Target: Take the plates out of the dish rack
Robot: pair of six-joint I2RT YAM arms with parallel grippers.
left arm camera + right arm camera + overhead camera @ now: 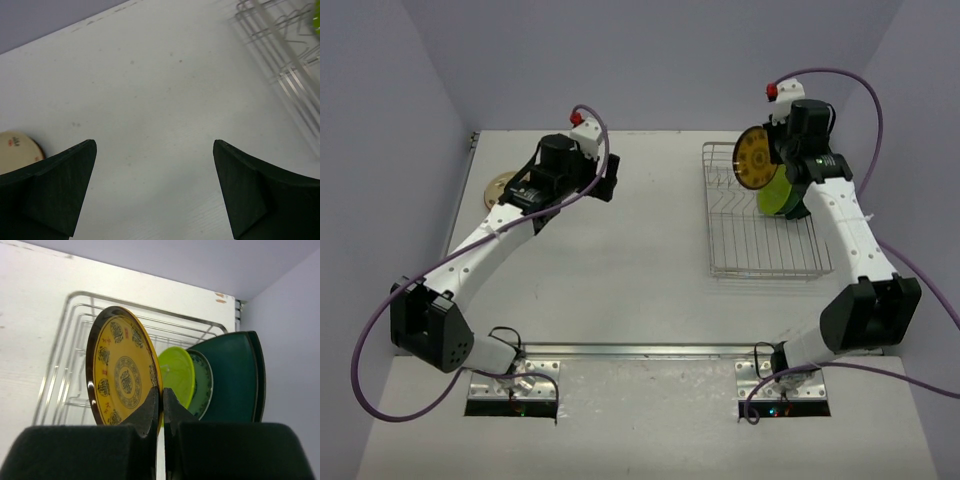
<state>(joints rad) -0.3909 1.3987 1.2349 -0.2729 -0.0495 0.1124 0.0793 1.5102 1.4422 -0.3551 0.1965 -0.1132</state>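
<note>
Yellow plate (122,375) stands on edge, its rim pinched by my right gripper (161,392), over the far left corner of the rack (740,255). Bare desk (640,260) lies to its left. Left gripper (154,145) is spread, holding nothing, well apart from the rack.

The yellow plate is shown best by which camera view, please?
The right wrist view: the yellow plate is close, its patterned face clear, in the right gripper. Top external shows it small; left wrist misses it.
</note>
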